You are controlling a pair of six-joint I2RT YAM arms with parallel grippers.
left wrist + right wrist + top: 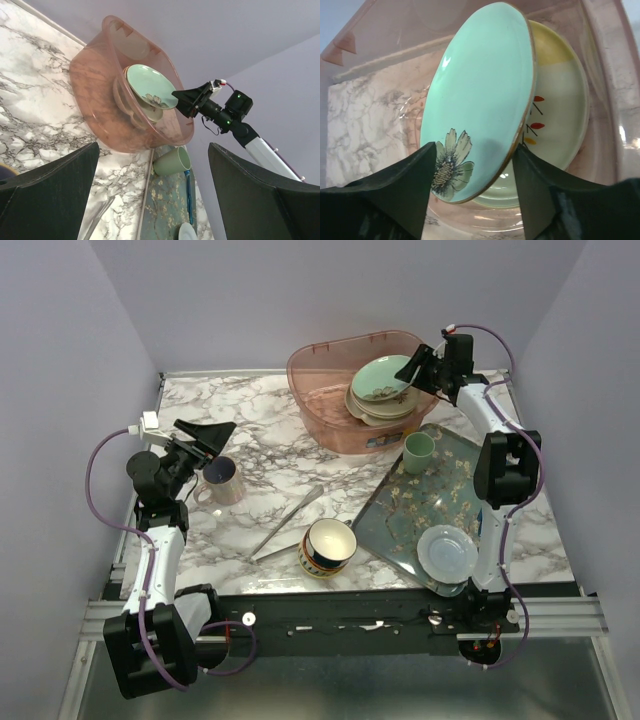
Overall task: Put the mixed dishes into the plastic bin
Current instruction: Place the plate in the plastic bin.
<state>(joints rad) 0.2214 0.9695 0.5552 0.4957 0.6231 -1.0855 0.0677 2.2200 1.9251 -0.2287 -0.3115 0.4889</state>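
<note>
**Bin** point(318, 410): pink, translucent. Stands at 12 o'clock on the marble table point(260, 410), its near corner just beside the tray's far edge.

**Mint plate** point(385, 378): in the right half of the bin, tilted steeply on top of the stack point(380, 408). It has a painted flower near its lower rim. The right wrist view shows a cream plate point(560, 110) with a yellow band and red leaf marks directly behind it. Whether the mint plate's low edge touches the stack cannot be told.

**Right gripper** point(415, 365): over the bin's right rim, at 3 o'clock of the mint plate. It is opening around that plate's rim, one finger point(395, 195) on the face side and the other on the back side.

**Left gripper** point(215, 435): at 9 o'clock on the table. Its fingers are spread wide with nothing between them. It sits just at 11 o'clock of the mug, apart from it.

**Mug** point(222, 481): lilac, upright on the table at 9 o'clock, outside the bin.

**Bowl** point(328, 545): navy-and-yellow pattern, upright at 6 o'clock near the table's front edge, just beside the tray's left corner.

**Tongs** point(288, 523): metal, lying slantwise between mug and bowl.

**Tray** point(400, 520): floral, flat, at 4 o'clock.

**Cup** point(418, 452): green, upright on the tray's far end.

**Saucer** point(447, 552): pale blue, on the tray's near end.
</note>
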